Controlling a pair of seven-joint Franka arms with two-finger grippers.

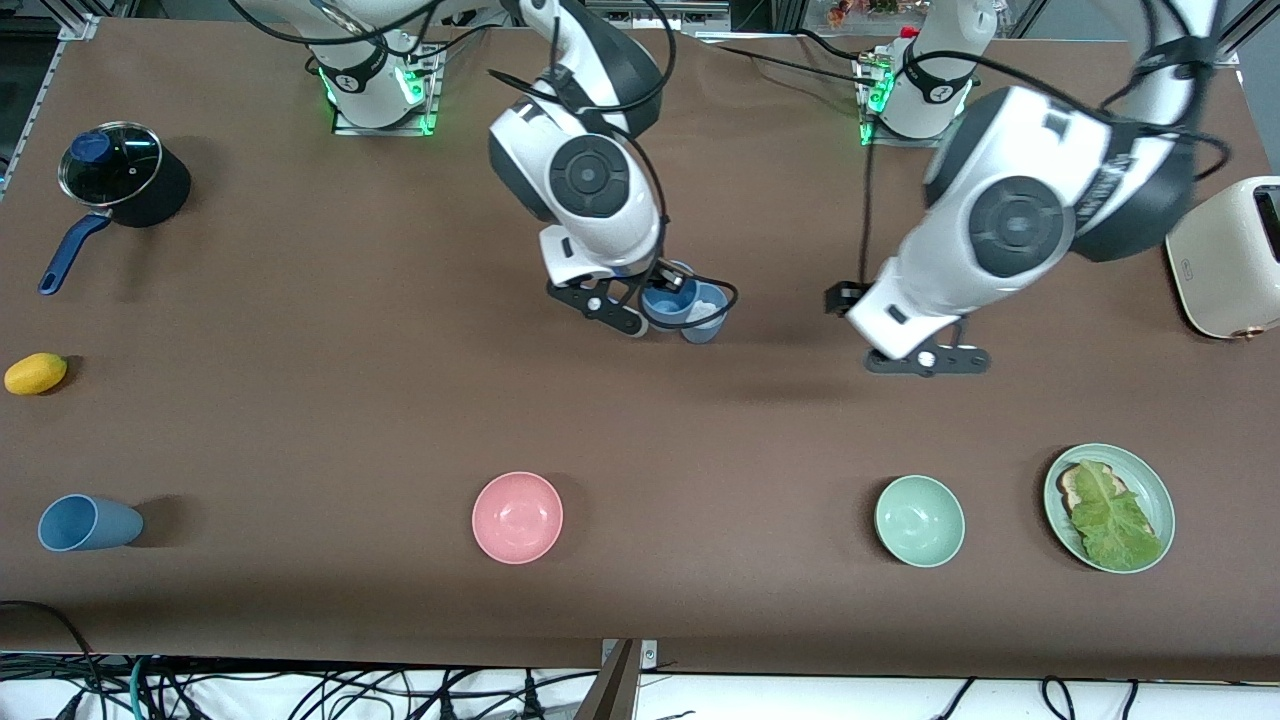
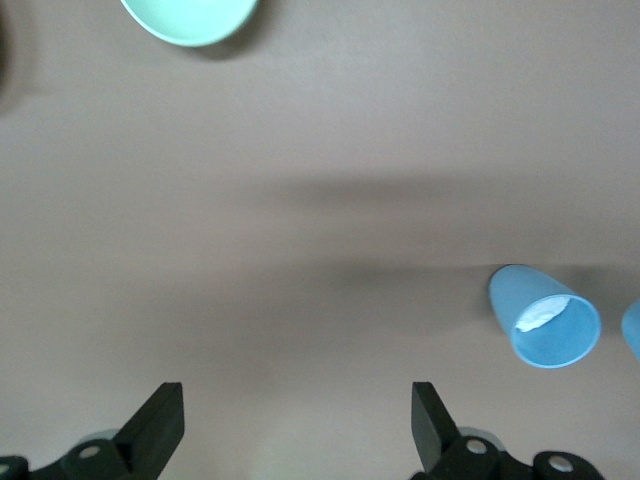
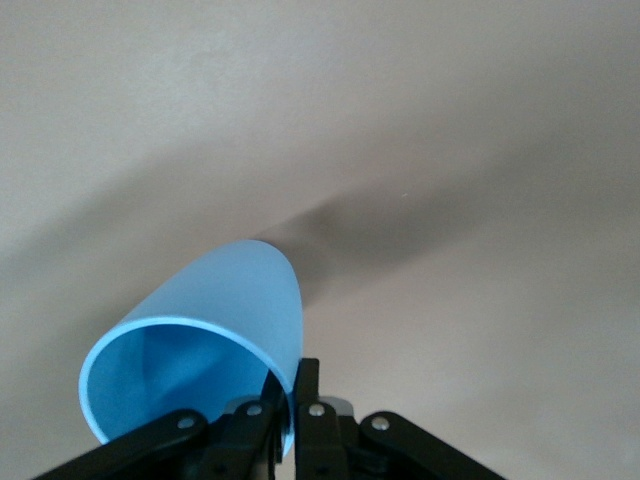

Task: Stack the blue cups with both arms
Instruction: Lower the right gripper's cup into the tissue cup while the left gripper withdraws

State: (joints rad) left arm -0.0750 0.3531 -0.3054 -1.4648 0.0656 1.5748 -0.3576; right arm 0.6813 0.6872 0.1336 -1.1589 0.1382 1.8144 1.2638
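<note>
My right gripper [image 1: 652,296] is shut on the rim of a blue cup [image 1: 666,303] at mid-table; in the right wrist view the fingers [image 3: 308,385] pinch the cup's wall [image 3: 215,320]. A second blue cup [image 1: 706,318] stands right beside it, toward the left arm's end, with something white showing inside. It also shows in the left wrist view [image 2: 545,318]. A third blue cup [image 1: 88,523] stands upright near the front edge at the right arm's end. My left gripper [image 1: 928,362] is open and empty over bare table [image 2: 297,420].
A pink bowl [image 1: 517,517], a mint-green bowl [image 1: 919,520] and a green plate [image 1: 1162,497] with toast and lettuce sit along the front. A lidded black pot [image 1: 115,172] and a yellow fruit [image 1: 35,373] are at the right arm's end, a toaster [image 1: 1230,255] at the left arm's.
</note>
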